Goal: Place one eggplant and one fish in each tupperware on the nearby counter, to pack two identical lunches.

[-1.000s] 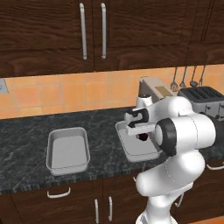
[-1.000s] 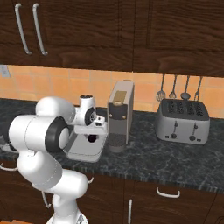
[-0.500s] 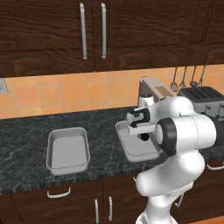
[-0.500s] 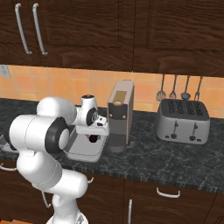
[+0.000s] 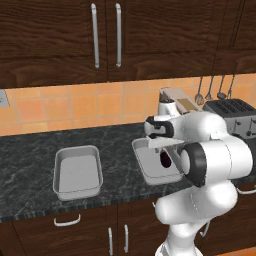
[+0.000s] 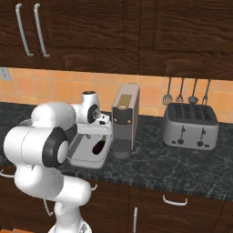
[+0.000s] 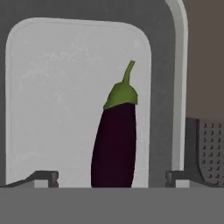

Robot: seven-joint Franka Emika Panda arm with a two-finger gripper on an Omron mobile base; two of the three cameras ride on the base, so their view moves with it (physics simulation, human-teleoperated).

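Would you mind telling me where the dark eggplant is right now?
The dark eggplant lies inside the right-hand tupperware, beside the tall coffee machine in the right base view, directly beneath the open end effector.

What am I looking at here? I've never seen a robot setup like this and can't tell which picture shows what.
It is a rendered kitchen with a white robot arm on a driving base. Two cameras ride on the base, behind the arm to its left and right. The third sits on the hand and looks along the end effector, whose two dark tips stand wide apart.

On the dark counter lie two shallow grey tupperware containers. The left one has nothing in it. The right one holds a dark eggplant, which lies on the container floor between the tips, touched by neither. So nothing is held.

Further right stand a metal box appliance and a toaster, with utensils hanging on the wall.
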